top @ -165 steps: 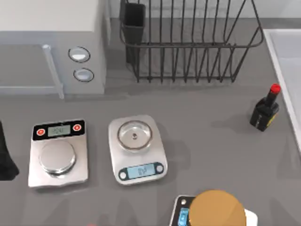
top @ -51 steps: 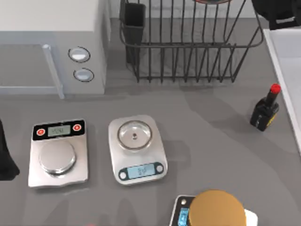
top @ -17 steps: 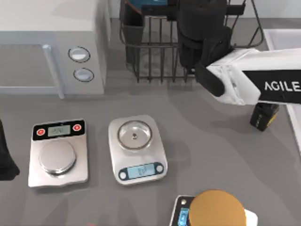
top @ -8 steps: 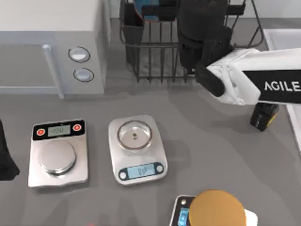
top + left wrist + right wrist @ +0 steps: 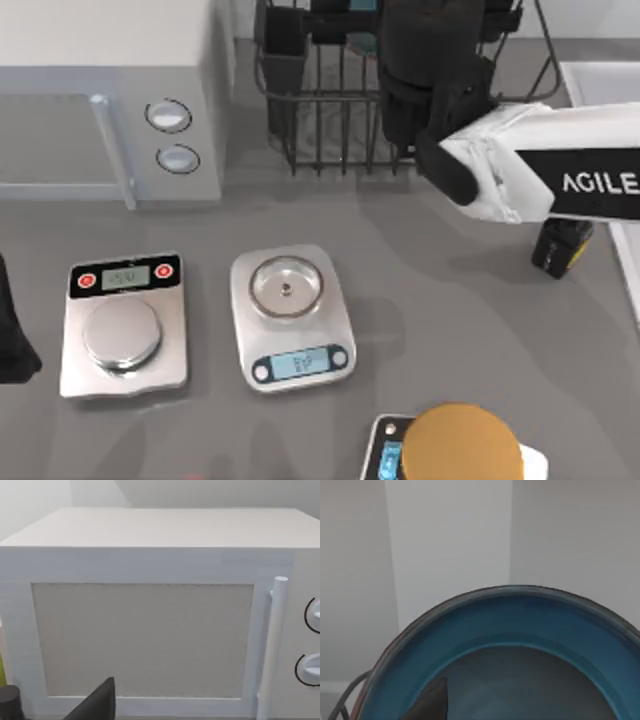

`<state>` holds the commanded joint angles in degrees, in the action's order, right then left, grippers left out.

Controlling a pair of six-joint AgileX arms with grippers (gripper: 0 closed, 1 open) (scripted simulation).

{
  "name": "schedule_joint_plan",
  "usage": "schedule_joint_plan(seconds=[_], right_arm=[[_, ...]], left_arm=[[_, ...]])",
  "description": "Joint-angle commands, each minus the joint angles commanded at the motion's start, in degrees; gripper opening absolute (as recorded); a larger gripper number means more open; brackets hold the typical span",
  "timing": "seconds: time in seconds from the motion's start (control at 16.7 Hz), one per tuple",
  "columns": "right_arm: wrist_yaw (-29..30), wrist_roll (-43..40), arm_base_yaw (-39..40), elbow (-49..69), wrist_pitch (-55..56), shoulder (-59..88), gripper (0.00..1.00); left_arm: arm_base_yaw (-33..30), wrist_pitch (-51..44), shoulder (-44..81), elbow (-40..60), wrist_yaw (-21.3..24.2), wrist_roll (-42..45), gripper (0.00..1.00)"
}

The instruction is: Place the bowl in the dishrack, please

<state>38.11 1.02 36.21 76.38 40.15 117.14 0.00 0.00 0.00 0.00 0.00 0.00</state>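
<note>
The bowl (image 5: 520, 630), dark blue-teal with a thin reddish-brown rim, sits close under my right wrist camera, and one dark finger (image 5: 432, 702) reaches over its inner wall. From above, my right arm stretches from the right edge over the black wire dishrack (image 5: 320, 97) at the back. Its gripper (image 5: 345, 20) is open, having let go of the bowl above the rack's left half, beside the utensil cup (image 5: 283, 50). A teal sliver of the bowl (image 5: 366, 44) shows between the wires. My left arm (image 5: 10, 335) stays parked at the left edge.
A white microwave (image 5: 100, 90) stands at the back left, close to the rack. Two silver scales (image 5: 125, 325) (image 5: 290, 315) sit in the middle, and a tan disc (image 5: 460, 445) lies on a third scale in front. A dark bottle (image 5: 560, 250) stands under my right arm.
My right arm came in from the back right with the bowl and now hovers over the rack. In the last second the bowl sank lower among the wires; the arm barely moved.
</note>
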Motion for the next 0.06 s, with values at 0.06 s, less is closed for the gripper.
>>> schedule_joint_plan(seconds=[0.06], right_arm=[[0.00,0.00,0.00,0.00,0.00,0.00,1.00]], left_arm=[[0.00,0.00,0.00,0.00,0.00,0.00,1.00]])
